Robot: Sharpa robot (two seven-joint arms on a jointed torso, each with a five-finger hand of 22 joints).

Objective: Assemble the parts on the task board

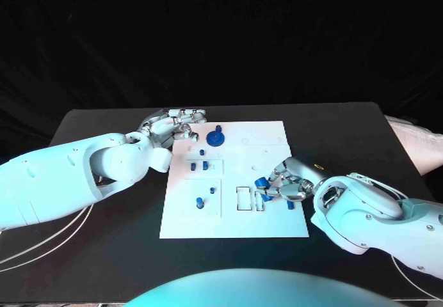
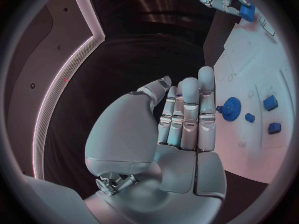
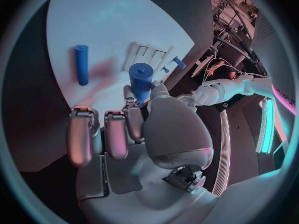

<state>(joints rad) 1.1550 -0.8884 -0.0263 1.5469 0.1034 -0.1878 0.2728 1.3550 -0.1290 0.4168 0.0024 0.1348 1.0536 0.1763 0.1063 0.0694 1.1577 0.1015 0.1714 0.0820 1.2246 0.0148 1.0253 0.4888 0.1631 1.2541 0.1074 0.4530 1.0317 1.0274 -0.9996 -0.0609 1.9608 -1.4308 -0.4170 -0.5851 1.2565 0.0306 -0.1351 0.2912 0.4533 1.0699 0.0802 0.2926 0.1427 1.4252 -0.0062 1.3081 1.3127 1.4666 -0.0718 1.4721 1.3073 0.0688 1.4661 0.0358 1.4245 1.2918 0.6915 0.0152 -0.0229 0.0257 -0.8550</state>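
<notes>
The white task board [image 1: 235, 217] lies in the middle of the black tabletop [image 1: 111, 256]. At its right edge you see the right hand [image 1: 281, 184] resting over the board, its fingers curled in around blue parts. In the right wrist view, a ridged blue cylinder [image 3: 141, 80] stands upright, pinched between the thumb and a finger of that hand [image 3: 134, 134], while the other fingers fold toward the palm. Just beyond it on the board, a plain blue peg [image 3: 81, 64] lies flat on its side, apart from the hand, and a small blue pin [image 3: 179, 62] stands near a group of slotted recesses [image 3: 149, 57].

Toward the far edge of the board you find a blue gear [image 1: 216, 137], with the left hand [image 1: 173, 126] just beside it at the board's far left corner. In the left wrist view the left hand [image 2: 181, 124] holds nothing: its fingers are straight and close together, the thumb bent across beside them, and the fingertips [image 2: 206, 79] sit near the blue gear [image 2: 231, 105] without clearly touching it.

Several small blue pegs [image 1: 198, 165] stand in the left half of the board, and another [image 1: 200, 203] stands nearer you.
</notes>
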